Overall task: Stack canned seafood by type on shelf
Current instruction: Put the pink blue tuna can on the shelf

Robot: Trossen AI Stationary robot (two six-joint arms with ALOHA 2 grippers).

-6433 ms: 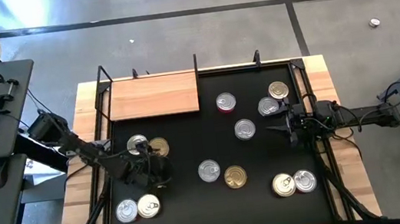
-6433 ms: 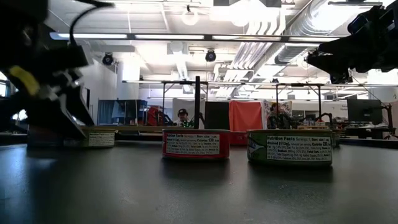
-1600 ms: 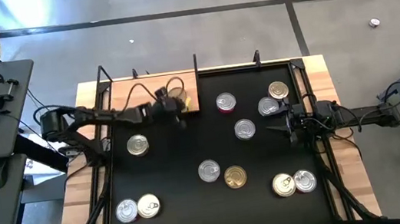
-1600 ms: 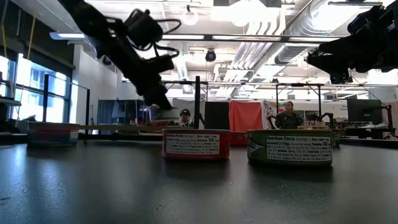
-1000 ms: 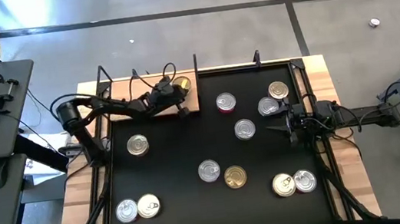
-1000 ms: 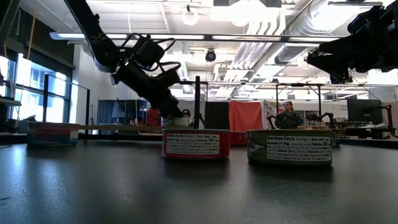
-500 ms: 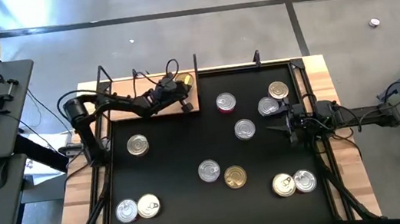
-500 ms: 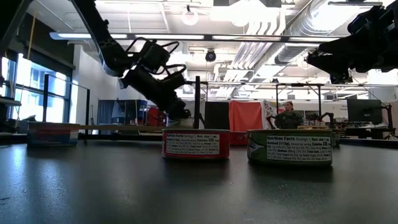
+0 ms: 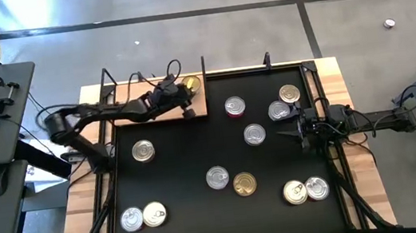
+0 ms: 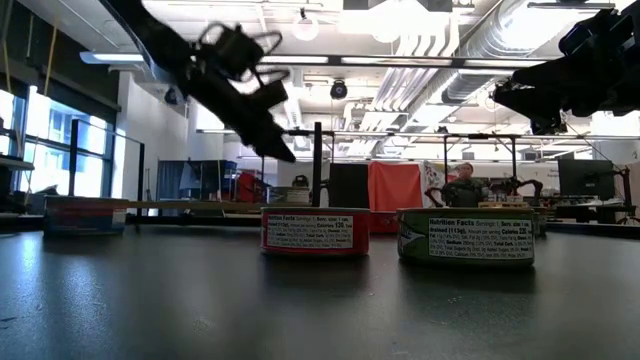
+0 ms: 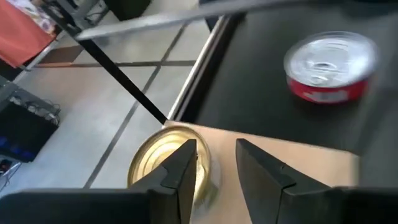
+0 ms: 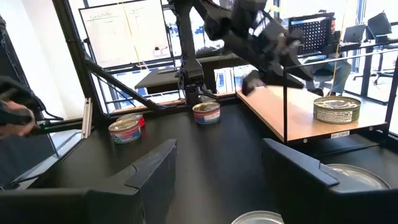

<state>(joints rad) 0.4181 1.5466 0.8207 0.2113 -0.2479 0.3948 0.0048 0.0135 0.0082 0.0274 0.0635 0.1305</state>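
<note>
Your left gripper (image 9: 187,101), fingers spread, has released one gold-lidded tin (image 9: 191,84) at the shelf's (image 9: 139,109) corner nearest the red-sided tin (image 9: 234,107); eleven tins remain off the shelf.

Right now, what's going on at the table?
The left claw hangs open above the wooden shelf, beside a gold-lidded can sitting alone at the shelf's far right corner. Eleven more cans, like the red-sided one, lie scattered on the black mat. The right claw waits open at the mat's right side.
</note>
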